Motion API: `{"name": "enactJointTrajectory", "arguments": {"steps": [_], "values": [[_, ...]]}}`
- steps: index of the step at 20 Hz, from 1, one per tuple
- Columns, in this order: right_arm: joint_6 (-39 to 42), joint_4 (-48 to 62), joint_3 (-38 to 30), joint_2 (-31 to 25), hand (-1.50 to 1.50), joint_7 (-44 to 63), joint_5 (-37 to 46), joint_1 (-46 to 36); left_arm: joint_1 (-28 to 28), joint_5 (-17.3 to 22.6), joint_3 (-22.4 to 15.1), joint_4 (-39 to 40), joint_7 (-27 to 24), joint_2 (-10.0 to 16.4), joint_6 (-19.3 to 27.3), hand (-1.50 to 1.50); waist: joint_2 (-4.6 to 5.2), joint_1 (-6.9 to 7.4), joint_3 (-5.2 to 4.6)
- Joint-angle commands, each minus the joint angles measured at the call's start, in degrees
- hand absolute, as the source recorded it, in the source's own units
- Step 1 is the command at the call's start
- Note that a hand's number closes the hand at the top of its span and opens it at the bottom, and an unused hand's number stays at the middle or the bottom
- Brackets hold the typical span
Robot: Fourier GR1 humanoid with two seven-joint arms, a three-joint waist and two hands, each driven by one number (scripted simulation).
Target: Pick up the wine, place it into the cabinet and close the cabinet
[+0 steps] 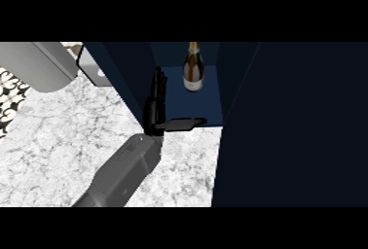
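The wine bottle (193, 68) stands upright inside the dark blue cabinet (208, 104), towards the back of its open compartment. My left hand (154, 109) is at the compartment's left front, open. Its fingers (158, 82) are straight and lie along the inside of the cabinet's left side wall, and the thumb (185, 123) sticks out to the right over the cabinet floor. The hand is left of the bottle, nearer to me, and not touching it. The right door (295, 126) is a broad dark panel filling the right side. My right hand does not show.
A grey metal appliance (36, 63) sits at the back left of the marble counter (64, 146), with a white object (93, 68) beside it. A black-and-white patterned strip (10, 97) runs along the left edge.
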Motion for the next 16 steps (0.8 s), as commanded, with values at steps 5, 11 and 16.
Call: {"name": "enactJointTrajectory", "arguments": {"steps": [5,11,16], "values": [[-4.54,-4.72,2.62,0.80,-1.50,6.43,4.05,-3.79,11.98,-2.77,-12.04,-22.37,3.92,0.00,13.36,-1.50,0.00,2.05,-0.04],[-2.52,-6.99,0.34,-0.51,-1.50,5.03,-0.38,0.27,21.72,-7.32,-14.88,-38.80,7.37,2.34,16.52,-1.50,0.07,2.00,0.00],[-1.38,-4.36,-3.36,-2.25,-1.50,5.32,-2.60,-2.10,28.78,-11.80,-19.01,-54.29,13.69,7.26,25.87,-1.50,0.02,2.33,0.02]]}}
